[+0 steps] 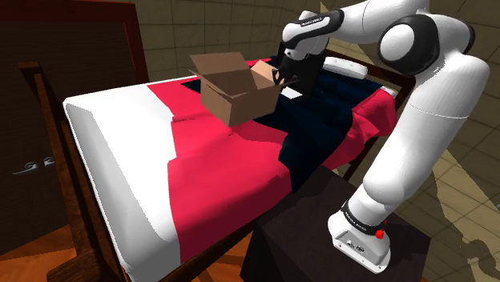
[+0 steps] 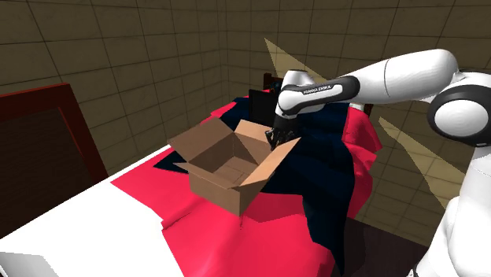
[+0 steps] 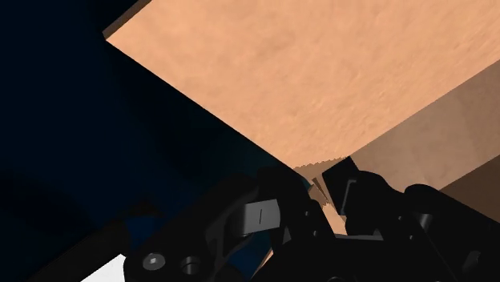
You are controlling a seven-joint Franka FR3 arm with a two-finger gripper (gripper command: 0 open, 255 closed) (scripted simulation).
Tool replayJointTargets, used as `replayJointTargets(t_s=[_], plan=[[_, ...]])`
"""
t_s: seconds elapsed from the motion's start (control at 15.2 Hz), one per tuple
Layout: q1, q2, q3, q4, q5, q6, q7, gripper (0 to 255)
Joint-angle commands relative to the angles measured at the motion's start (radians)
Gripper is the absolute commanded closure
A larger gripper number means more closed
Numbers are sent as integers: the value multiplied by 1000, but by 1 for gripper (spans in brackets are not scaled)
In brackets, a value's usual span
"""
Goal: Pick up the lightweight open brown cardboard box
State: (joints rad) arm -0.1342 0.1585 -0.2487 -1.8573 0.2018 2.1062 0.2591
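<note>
On the bed point(image 1: 112, 148), at the shoulder view's left, a dark wooden frame point(image 1: 50, 120) borders the white sheet. Next comes the red cover point(image 1: 216, 172), and over it the open brown cardboard box point(image 1: 232, 96), tilted. At the box's right wall the gripper point(image 1: 282, 78) is pinched narrow on the cardboard. The wrist view shows the thin edge clasped between the fingers point(image 3: 351, 183). The grasp looks secure, so lifting is the step in hand. I cannot tell whether the bottom is clear of the cover. Next calls for a slow, straight rise, since a 1-wall hold lets the box swing. Further right lie a dark blue blanket point(image 1: 320, 124) and a white pillow point(image 1: 343, 67), neither blocking the way up.
</note>
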Motion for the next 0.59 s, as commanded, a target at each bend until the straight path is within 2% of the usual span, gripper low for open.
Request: replayJointTargets(t_s=[0.0,0.53], plan=[[0,-5,-1,20,-4,-25,4,255],[-1,-23,-3,81,-16,-101,20,255]])
